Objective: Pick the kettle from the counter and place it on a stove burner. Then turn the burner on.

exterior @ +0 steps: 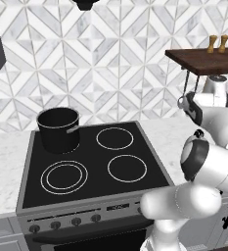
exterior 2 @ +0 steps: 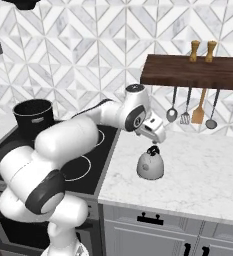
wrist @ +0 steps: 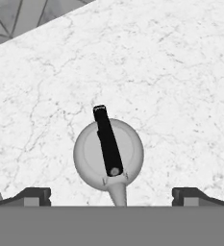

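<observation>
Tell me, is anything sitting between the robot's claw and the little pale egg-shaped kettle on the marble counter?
Nothing. In the hand view the gripper hangs open above the kettle, with just bare white counter around it. The right base view agrees.

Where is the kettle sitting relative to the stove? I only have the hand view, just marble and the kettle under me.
Observer: The kettle stands on the counter, to the right of the cooktop's edge in the right base view.
Operator: Is the gripper on it yet?
Observer: No. The gripper hangs just above the kettle's handle, jaws open.
Operator: Anything sitting on the stove?
Observer: A black pot occupies the back left burner.
Operator: Which burners are free?
Observer: Three; the single-ring stove burner at front right lies nearest the kettle, and none glows.
</observation>
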